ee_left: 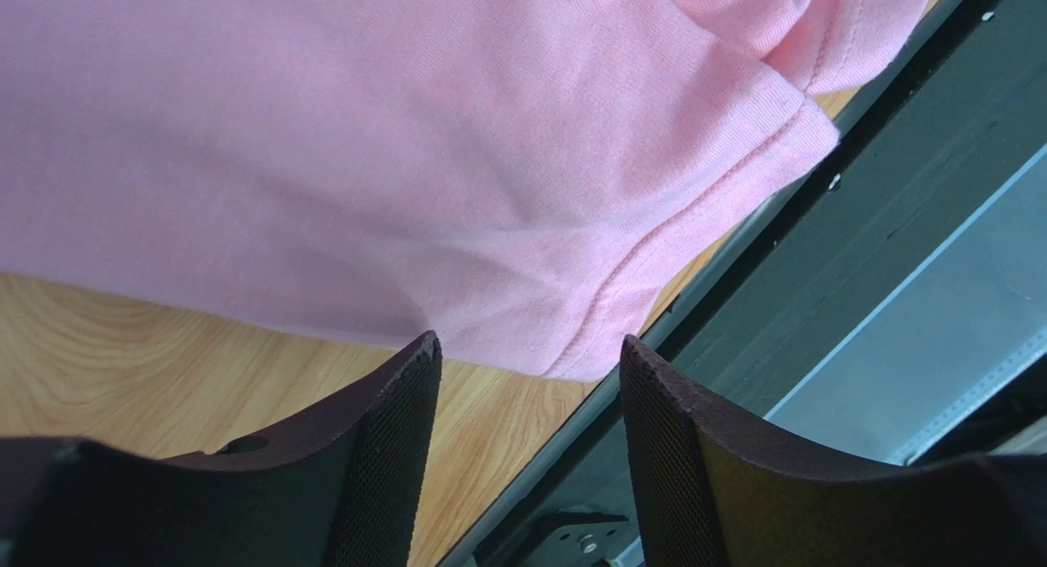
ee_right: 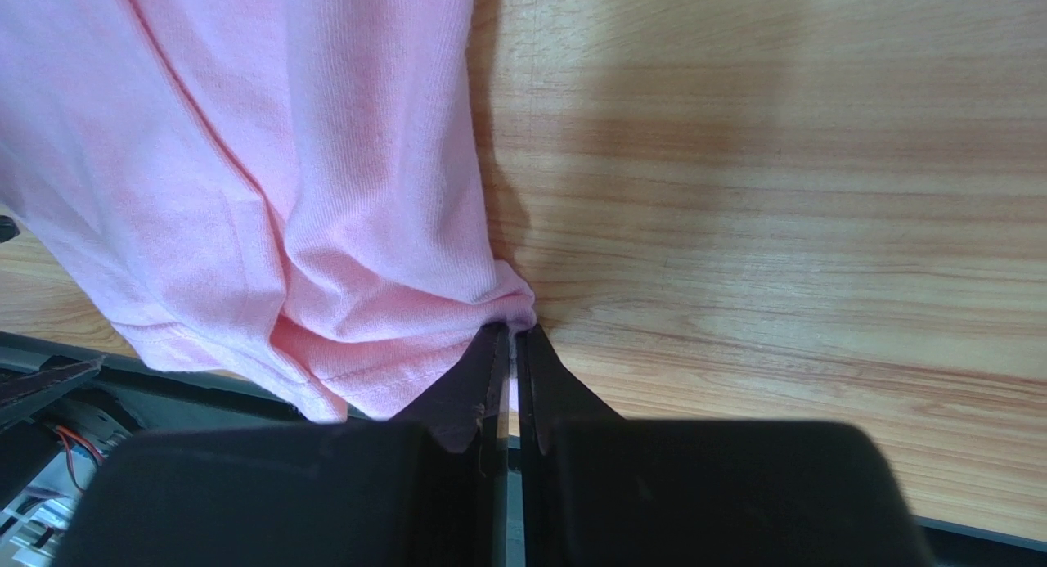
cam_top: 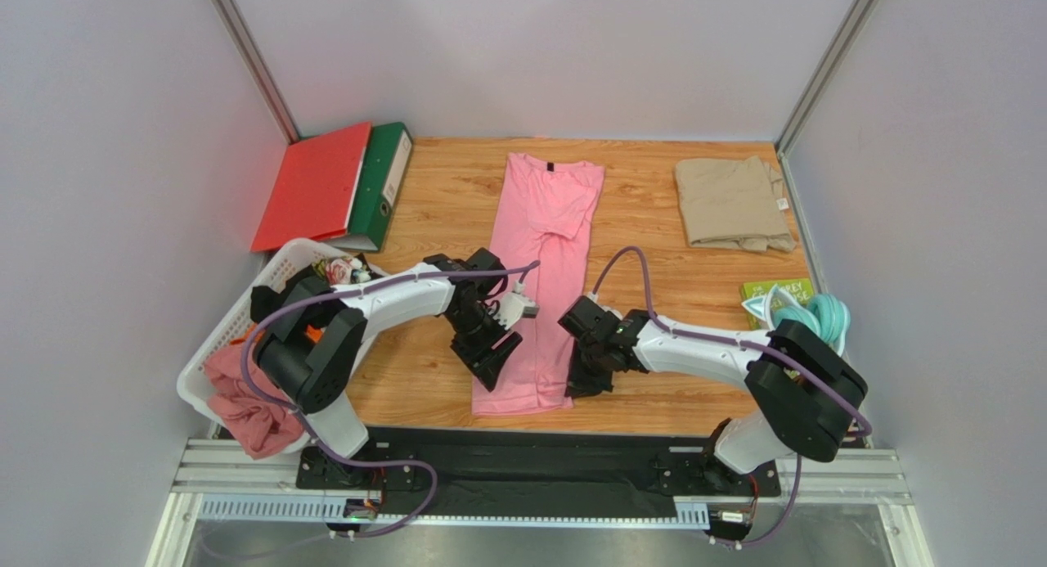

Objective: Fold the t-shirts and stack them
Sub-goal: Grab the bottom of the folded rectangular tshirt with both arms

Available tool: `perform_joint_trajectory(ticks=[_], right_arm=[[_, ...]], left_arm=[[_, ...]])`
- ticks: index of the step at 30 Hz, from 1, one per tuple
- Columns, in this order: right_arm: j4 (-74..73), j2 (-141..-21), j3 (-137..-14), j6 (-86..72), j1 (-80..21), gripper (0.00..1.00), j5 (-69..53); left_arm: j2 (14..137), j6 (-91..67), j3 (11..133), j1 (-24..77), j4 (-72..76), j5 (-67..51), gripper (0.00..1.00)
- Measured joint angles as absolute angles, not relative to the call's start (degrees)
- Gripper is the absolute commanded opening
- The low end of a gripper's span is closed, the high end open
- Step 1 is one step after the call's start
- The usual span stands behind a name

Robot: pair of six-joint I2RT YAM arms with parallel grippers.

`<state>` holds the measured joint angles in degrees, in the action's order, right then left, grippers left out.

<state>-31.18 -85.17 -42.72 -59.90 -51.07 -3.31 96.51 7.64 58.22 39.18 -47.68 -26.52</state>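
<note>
Pink t-shirt [cam_top: 541, 260] lies lengthwise on the desk [cam_top: 664, 285], folded narrow. At its near-left hem I see my left hand [ee_left: 529, 346], jaws apart and holding nothing. At its near-right corner my right hand [ee_right: 510, 336] is pinched closed on the hem. Far right of it, well apart, the khaki t-shirt [cam_top: 731, 203] sits folded.

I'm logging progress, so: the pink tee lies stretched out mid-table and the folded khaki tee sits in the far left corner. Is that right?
Not quite. The folded khaki tee sits in the far right corner, as the top external view shows; binders hold the far left one. The pink tee does lie stretched out mid-table.
</note>
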Motion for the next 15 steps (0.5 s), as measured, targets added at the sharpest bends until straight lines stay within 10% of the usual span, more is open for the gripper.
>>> perform_joint_trajectory(ticks=[15], right_arm=[[-31.88,-83.53,-41.28,-59.33,-48.82,0.04,-4.01]], left_arm=[[98.35,3.05,57.23,37.52,-46.28,-23.03,0.56]])
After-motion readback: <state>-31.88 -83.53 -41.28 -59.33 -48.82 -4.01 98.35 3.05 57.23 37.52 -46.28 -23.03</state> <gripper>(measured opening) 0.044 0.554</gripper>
